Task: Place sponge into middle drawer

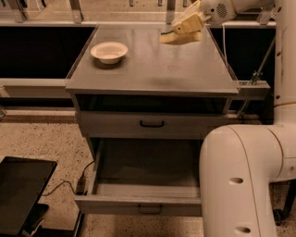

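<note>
Gripping the sponge [178, 37], the gripper [191, 22] hangs above the countertop [152, 74], rear right.

Tool [187, 25] gripping sponge [178, 37] above table [152, 76] back right corner. Bowl [109, 51] blocks near left edge; front half free. Pulled-out drawer [138, 203] seems unobstructed; white arm [240, 180] covers its right end.

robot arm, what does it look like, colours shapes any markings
Glossy white, rounded shells throughout. The big foreground segment is bulbous, with two small dark oval recesses. The wrist housing has a round perforated grille. The gripper, above the far right of the cabinet top at the sponge, has pale cream fingers.
</note>
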Robot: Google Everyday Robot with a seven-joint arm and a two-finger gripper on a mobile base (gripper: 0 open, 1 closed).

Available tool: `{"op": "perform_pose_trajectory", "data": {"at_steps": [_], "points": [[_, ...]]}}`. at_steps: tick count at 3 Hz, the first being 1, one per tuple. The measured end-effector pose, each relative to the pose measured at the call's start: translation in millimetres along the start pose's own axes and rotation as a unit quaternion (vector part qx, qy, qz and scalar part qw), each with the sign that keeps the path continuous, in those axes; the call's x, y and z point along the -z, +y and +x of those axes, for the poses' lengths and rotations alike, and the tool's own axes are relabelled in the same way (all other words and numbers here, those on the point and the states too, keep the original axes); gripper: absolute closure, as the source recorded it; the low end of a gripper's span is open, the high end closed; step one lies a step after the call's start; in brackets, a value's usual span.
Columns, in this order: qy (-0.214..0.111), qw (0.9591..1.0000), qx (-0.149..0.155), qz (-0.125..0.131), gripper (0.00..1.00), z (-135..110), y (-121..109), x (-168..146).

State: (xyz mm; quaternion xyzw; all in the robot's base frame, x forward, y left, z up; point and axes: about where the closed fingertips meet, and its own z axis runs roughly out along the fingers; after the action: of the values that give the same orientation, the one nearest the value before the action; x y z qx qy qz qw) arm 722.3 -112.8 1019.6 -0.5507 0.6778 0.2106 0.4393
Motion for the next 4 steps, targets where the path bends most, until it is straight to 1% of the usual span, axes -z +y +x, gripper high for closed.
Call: {"op": "perform_pose_trajectory", "data": {"at_steps": [1,2,3,4], "points": [[0.006,0.9999,-0.006,-0.008,1.0,-8,13,15],[0.002,0.9998,-0.018,-0.004,1.0,-35,36,62],[-0.028,0.999,-0.034,0.004,1.0,-68,61,103],[-0.062,0.9957,-0.067,-0.012,1.0,-87,86,109]]}}
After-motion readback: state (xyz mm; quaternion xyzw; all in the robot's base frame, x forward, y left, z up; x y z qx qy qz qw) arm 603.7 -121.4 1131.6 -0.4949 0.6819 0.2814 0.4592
